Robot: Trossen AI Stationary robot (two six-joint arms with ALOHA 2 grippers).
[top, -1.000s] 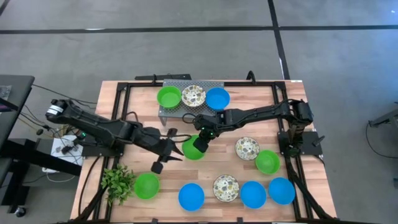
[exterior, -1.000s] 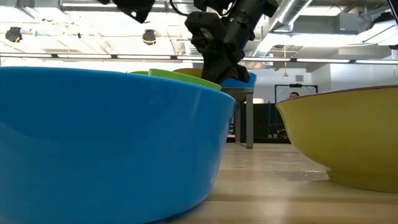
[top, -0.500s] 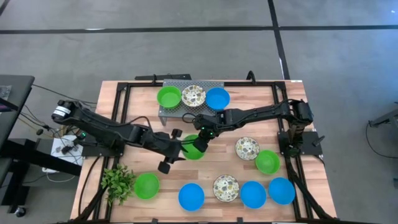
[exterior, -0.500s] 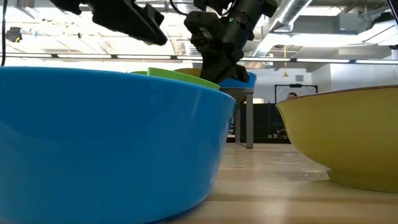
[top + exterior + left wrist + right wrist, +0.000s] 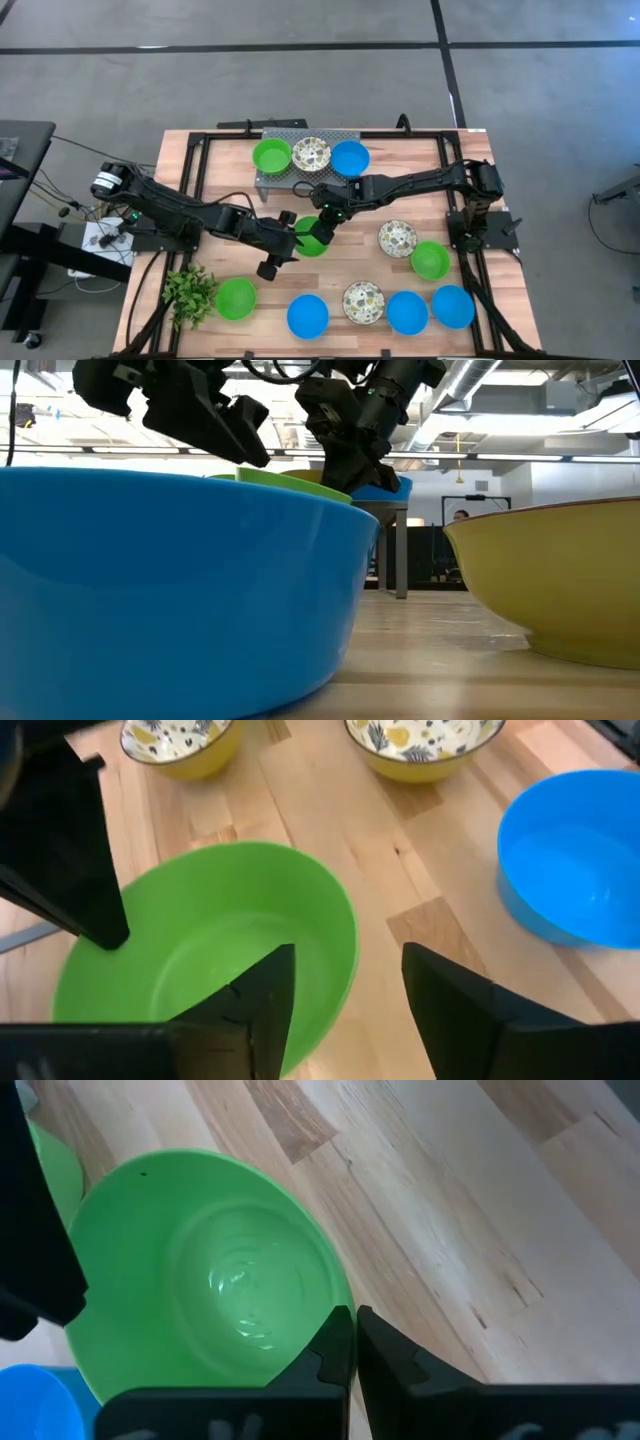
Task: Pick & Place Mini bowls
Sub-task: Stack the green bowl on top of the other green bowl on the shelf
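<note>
Holding the green bowl [image 5: 311, 239] just in front of the rack [image 5: 290, 180], pinched at its rim by my right gripper [image 5: 323, 232], I want my left gripper [image 5: 290, 240], fingers apart, straddling the opposite rim squarely before closing.

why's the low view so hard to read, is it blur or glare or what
Low view: a blue bowl close to the lens fills the left of the picture, hiding the table, and bright ceiling lights leave both arms as dark silhouettes. High view: evenly lit, sharp. Left wrist view: its green bowl looks slightly soft.
</note>
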